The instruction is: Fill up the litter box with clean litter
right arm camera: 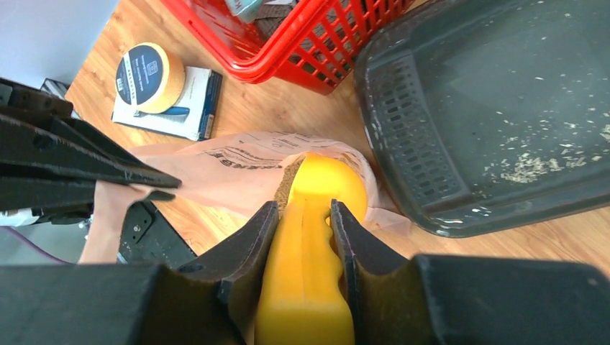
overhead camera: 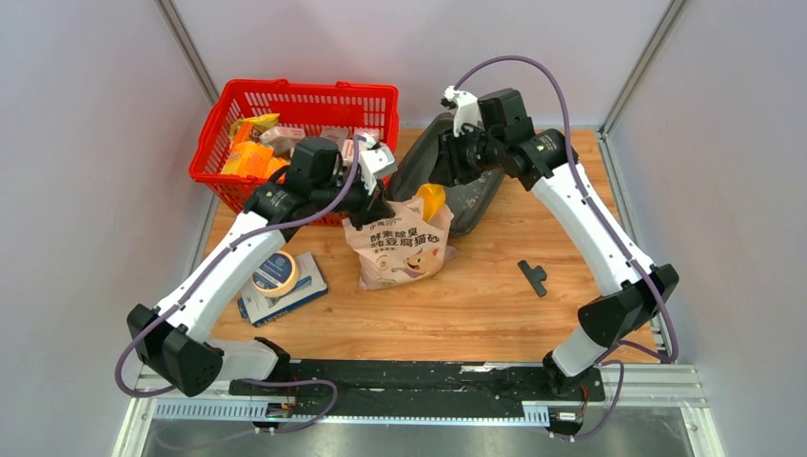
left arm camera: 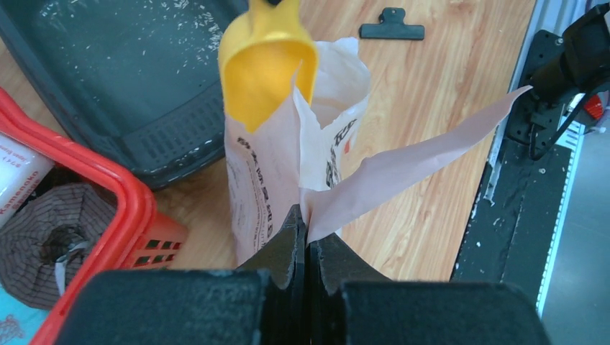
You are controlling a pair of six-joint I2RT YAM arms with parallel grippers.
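Observation:
The dark grey litter box (overhead camera: 473, 195) (left arm camera: 122, 79) (right arm camera: 503, 108) lies behind the pink-beige bag (overhead camera: 400, 249) (left arm camera: 262, 180) (right arm camera: 230, 165), which stands upright on the wooden table. Only a thin scatter of pale litter (right arm camera: 529, 167) (left arm camera: 188, 20) lies on the box floor. My left gripper (overhead camera: 374, 205) (left arm camera: 307, 221) is shut on the bag's top edge and holds the mouth open. My right gripper (overhead camera: 445, 174) (right arm camera: 306, 212) is shut on the handle of a yellow scoop (overhead camera: 433, 200) (left arm camera: 266, 72) (right arm camera: 316, 244). The scoop's bowl sits in the bag's mouth.
A red mesh basket (overhead camera: 295, 100) (left arm camera: 108, 187) (right arm camera: 288, 50) with packets stands left of the litter box. A tape roll (overhead camera: 275, 273) (right arm camera: 149, 75) rests on a blue-white box near the left arm. A black clip (overhead camera: 534, 276) (left arm camera: 392, 29) lies right of the bag.

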